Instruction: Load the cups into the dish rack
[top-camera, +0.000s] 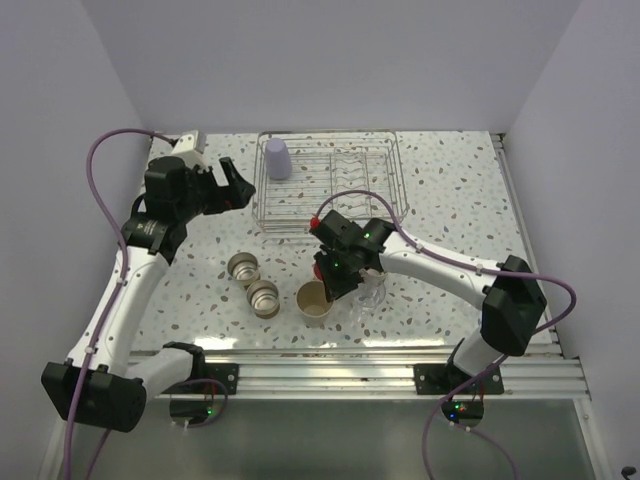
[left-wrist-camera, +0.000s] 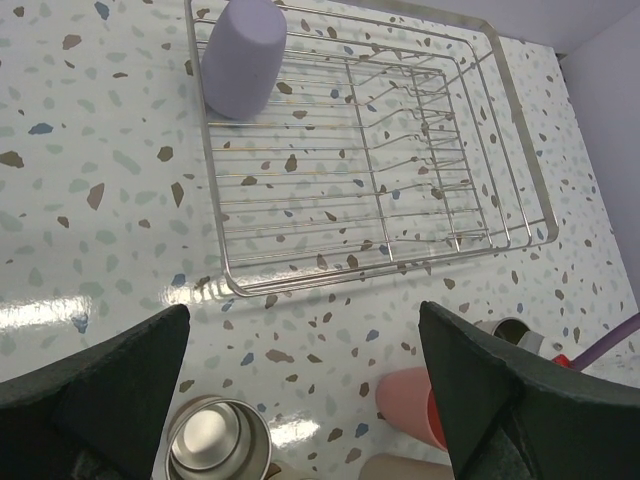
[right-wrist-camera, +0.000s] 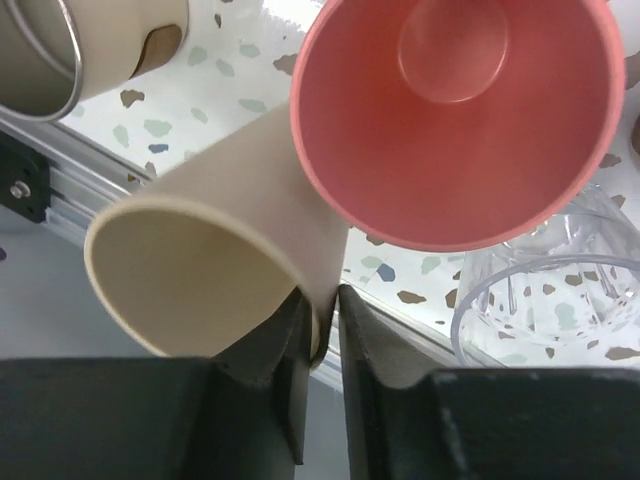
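Rim wall of tan cup (right-wrist-camera: 200, 270) pinched between your nearly closed right fingers (right-wrist-camera: 280, 370), one inside, one outside; rack (top-camera: 330, 190) lies beyond on the desk (top-camera: 455, 205), left fingers (left-wrist-camera: 100, 390) wide open, empty.

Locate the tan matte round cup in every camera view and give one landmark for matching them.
Top external: tan matte round cup near the centre, at the tip of the right pincer.
Left wrist: only a sliver at the bottom edge, right of centre.
Right wrist: lower left, its wall pinched by the pincer.
Landmark: the red glossy round cup beside it in both wrist views; unclear from above.
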